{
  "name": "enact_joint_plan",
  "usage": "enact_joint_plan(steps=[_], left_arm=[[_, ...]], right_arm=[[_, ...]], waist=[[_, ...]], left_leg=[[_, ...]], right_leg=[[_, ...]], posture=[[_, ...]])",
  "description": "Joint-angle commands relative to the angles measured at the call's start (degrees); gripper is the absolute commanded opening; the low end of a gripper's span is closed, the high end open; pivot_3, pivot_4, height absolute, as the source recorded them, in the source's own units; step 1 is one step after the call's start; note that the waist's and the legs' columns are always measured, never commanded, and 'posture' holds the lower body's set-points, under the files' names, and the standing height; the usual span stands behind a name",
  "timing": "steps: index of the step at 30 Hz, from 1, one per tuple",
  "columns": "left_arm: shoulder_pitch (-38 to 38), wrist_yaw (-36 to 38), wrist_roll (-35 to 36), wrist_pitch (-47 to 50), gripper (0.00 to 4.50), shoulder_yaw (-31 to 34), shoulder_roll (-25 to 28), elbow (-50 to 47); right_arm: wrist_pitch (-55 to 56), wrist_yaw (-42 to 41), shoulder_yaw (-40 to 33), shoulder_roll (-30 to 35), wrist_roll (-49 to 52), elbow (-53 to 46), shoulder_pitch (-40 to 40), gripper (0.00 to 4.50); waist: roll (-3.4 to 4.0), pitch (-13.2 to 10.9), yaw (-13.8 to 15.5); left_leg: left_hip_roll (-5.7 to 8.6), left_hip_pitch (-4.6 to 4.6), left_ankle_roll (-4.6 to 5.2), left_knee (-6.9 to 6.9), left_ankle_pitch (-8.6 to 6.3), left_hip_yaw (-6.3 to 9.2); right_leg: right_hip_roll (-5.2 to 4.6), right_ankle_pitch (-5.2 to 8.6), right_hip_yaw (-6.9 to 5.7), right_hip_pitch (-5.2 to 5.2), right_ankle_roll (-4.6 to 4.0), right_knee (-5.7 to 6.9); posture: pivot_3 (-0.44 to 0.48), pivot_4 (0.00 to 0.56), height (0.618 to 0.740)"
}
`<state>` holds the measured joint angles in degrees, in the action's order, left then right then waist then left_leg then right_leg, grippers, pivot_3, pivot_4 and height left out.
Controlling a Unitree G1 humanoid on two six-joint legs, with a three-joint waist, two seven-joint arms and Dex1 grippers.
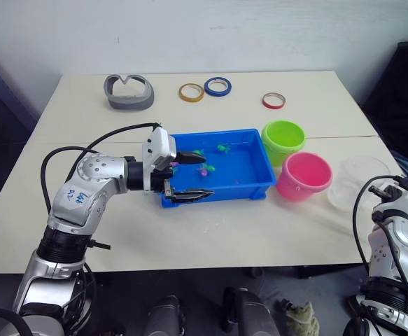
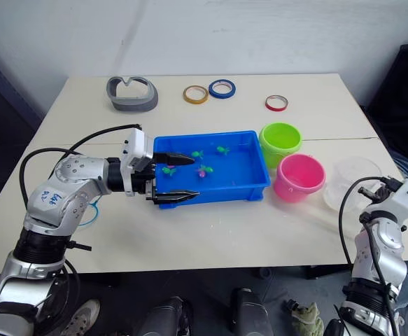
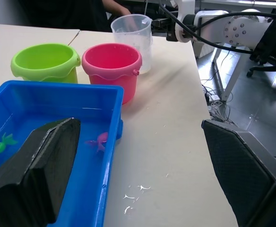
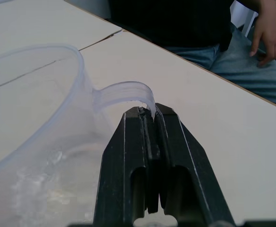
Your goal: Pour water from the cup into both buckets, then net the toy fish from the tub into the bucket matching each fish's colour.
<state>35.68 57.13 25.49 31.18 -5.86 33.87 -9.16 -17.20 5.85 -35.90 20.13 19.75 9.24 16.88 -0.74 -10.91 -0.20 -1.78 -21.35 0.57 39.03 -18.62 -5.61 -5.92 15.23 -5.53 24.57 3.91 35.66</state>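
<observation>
Cup (image 4: 38, 118) handle between closed right fingers (image 4: 128, 156) | left fingers (image 1: 197, 158) (spread) hover above tub (image 1: 256, 183)

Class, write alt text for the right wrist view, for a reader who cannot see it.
The right gripper, fingers shut, pinches the thin handle of the clear cup standing on the pale table. A seated person's hand rests on a knee beyond the table's far edge.

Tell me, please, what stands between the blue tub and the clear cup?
The pink bucket stands between the blue tub and the clear cup, with the green bucket just behind it, in the left eye view.
</observation>
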Motion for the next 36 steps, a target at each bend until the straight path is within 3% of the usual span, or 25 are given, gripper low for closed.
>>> enact_joint_plan(steps=[1, 6, 17, 36], left_arm=[[0.60, 0.11, -0.10, -0.96, 4.50, 0.28, -0.23, -0.77], [0.73, 0.19, -0.21, -1.13, 4.50, 0.22, -0.40, -0.51], [4.45, 0.34, 0.42, -0.28, 4.50, 1.21, -1.49, 3.04], [8.33, 1.38, -1.97, -1.56, 4.50, 0.01, -3.60, 8.10]], right_arm=[[0.27, 0.46, -0.87, 1.31, -0.03, -1.80, -1.08, 0.03], [-0.30, 0.36, -1.20, 1.34, 0.69, -3.53, -1.53, 0.03], [-6.04, -2.40, -0.84, 2.93, 4.14, -17.15, -5.58, 0.03], [-15.99, -10.24, 5.52, 15.74, 2.03, -27.04, -3.36, 0.03]], waist=[[0.00, 0.00, 0.04], [0.00, 0.00, 0.06], [0.06, -0.04, 0.08], [0.22, -0.14, 0.12]], left_leg=[[0.00, 0.00, 0.00, 0.00, 0.00, 0.00], [0.00, 0.00, 0.00, 0.00, 0.00, 0.00], [0.01, -0.03, 0.00, -0.01, 0.00, 0.01], [0.01, -0.07, 0.03, -0.02, 0.00, -0.06]], right_leg=[[0.00, 0.00, 0.00, 0.00, 0.00, 0.00], [-0.01, 0.00, 0.00, 0.00, 0.00, 0.00], [-0.03, 0.00, -0.01, 0.02, 0.01, 0.00], [0.13, -0.01, -0.01, 0.09, 0.02, -0.02]], posture=[[0.000, 0.150, 0.713], [0.000, 0.150, 0.713], [0.000, 0.150, 0.713], [0.000, 0.150, 0.713]])
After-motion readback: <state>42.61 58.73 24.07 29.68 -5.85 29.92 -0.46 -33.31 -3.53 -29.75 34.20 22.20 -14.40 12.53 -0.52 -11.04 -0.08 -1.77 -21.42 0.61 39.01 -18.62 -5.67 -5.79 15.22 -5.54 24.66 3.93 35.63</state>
